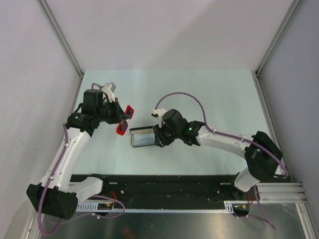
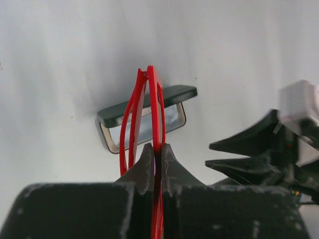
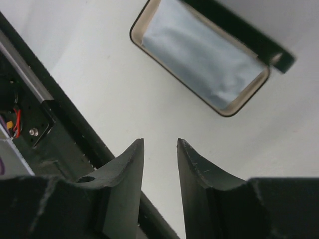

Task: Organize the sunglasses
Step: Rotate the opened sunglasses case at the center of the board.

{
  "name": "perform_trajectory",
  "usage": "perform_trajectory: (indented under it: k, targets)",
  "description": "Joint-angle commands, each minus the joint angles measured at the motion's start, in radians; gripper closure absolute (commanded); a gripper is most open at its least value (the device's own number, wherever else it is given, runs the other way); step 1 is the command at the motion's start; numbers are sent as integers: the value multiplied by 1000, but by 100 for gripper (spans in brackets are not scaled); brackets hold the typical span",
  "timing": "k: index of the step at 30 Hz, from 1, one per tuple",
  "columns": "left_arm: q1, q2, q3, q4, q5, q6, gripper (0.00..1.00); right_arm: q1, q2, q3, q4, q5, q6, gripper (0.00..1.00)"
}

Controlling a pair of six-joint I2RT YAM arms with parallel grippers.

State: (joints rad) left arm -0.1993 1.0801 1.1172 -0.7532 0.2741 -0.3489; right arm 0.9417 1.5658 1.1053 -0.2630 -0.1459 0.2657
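Above the table (image 1: pixel 214 94), left fingers (image 2: pixel 143 169) clamped on the sunglasses (image 2: pixel 155 99) (thin red frame), right fingers (image 3: pixel 128 167) parted near open case (image 2: pixel 179 92).

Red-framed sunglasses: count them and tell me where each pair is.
1. The thin red-framed sunglasses are pinched in the left gripper, held near the open black oblong case with a grey-blue cloth inside. No other pair shows, though the arms could hide one.
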Motion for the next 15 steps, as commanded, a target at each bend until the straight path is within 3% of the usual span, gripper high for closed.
perform_trajectory:
  k: [1,15]
  targets:
    - [6,-25,-17,55,132,82,100,-6,66,-56,50,-102,115,63]
    - [1,-40,-56,75,171,83,100,-127,292,-73,212,-135,204,69]
